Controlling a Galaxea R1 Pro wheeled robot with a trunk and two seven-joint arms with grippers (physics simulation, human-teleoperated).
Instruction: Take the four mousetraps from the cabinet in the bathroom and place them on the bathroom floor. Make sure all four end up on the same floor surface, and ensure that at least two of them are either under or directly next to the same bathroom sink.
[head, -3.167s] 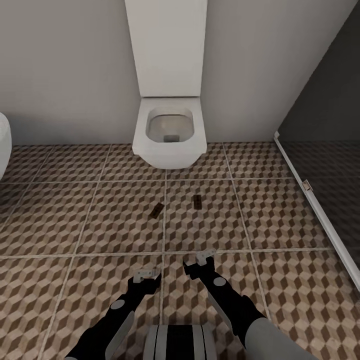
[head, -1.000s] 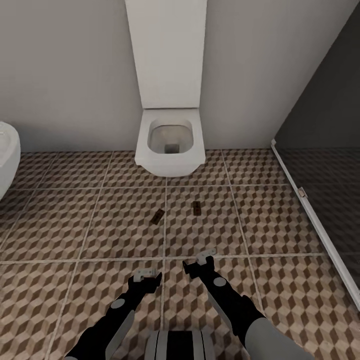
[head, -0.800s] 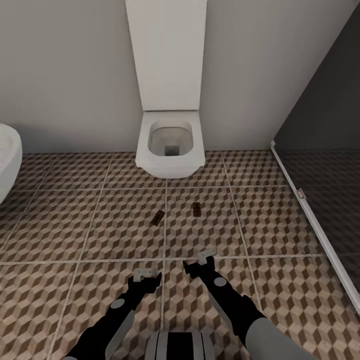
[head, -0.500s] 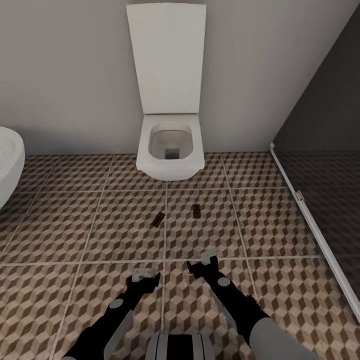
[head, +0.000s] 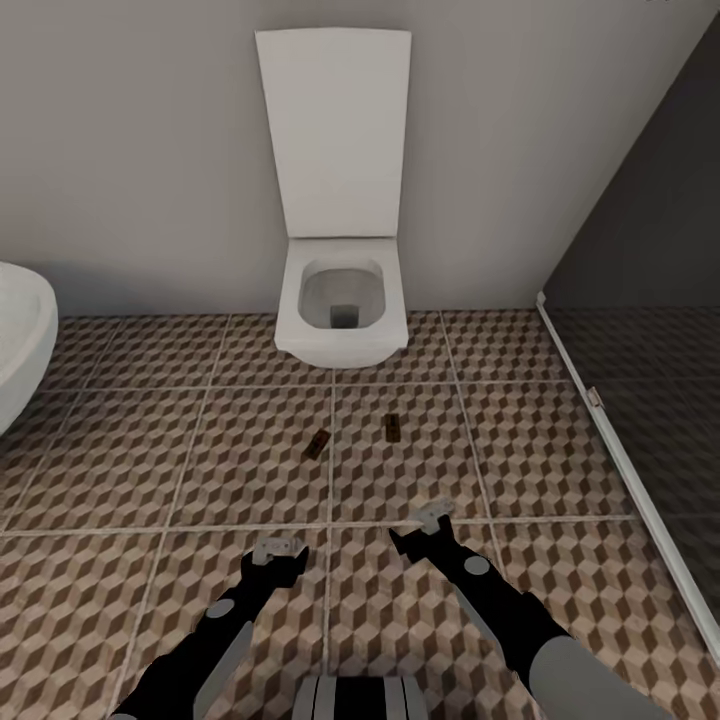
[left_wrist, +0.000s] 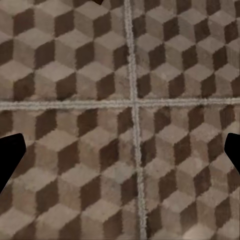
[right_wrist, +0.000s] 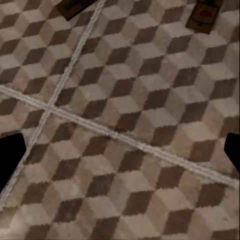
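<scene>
While toilet (head: 342, 300) in head view, mousetraps (right_wrist: 204, 16) under right wrist.

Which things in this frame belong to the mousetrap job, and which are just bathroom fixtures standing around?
Part of the job:
- left mousetrap, lying on the tiles
- right mousetrap, lying on the tiles
- bathroom floor
- left gripper and right gripper, both open and empty

Just standing around:
- toilet, lid up
- white rounded fixture at the left edge
- dark glass partition
</scene>
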